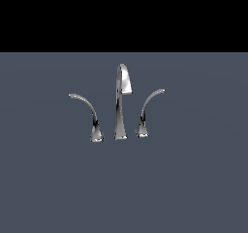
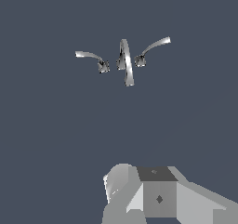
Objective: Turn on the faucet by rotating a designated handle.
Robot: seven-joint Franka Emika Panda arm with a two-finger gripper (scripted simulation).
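Note:
The chrome faucet stands on the grey floor, with its tall spout (image 1: 121, 99) in the middle. The handle (image 1: 86, 109) is the lever on the exterior view's left, arched like a cane with a flat tip. The other lever (image 1: 147, 109), with an upswept tip, stands on the exterior view's right. The wrist view shows the spout (image 2: 125, 62), the handle (image 2: 90, 56) and the other lever (image 2: 153, 46) from above and far off. My gripper (image 2: 139, 186) shows only as grey blocks at that picture's edge, well apart from the faucet and holding nothing. It is out of the exterior view.
A flat dark grey floor (image 1: 193, 188) lies all around the faucet. A black background fills the upper part of the exterior view.

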